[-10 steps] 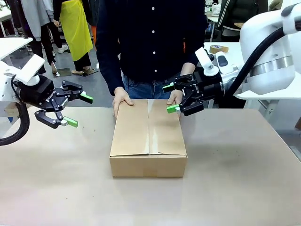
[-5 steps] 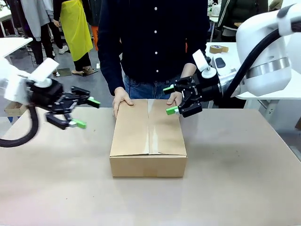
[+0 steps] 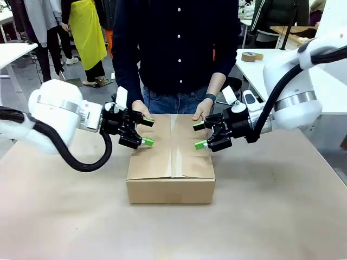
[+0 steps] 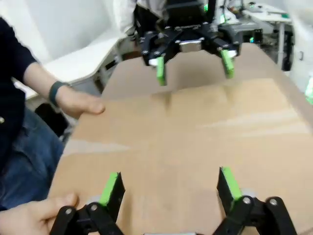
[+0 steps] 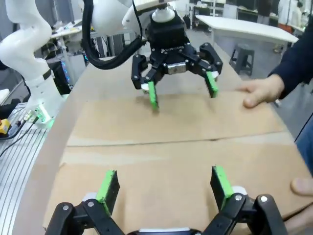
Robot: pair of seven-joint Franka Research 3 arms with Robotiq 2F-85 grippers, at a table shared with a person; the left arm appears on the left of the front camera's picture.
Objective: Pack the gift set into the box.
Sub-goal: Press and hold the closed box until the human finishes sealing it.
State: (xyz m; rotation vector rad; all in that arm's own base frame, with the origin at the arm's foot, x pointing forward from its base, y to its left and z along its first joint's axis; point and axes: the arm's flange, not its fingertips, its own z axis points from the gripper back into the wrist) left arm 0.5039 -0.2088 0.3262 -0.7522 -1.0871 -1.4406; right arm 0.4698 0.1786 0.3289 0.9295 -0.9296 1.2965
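Tape roll [image 3: 252,56] on white table [image 3: 336,86]

Bkgd, front view: tan work table [image 3: 271,216] in fgd; white side tables at L [image 3: 12,50] and R [image 3: 250,67], R one w/ tape roll [image 3: 252,56]; grey floor [image 3: 30,73]; bystander in yellow garment [image 3: 89,30] rear L.

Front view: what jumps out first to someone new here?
The box sits in the middle of the table, flaps shut. The left gripper and right gripper, both open, face each other over its far corners. Just behind them, a person's hands rest on the box's far edge.
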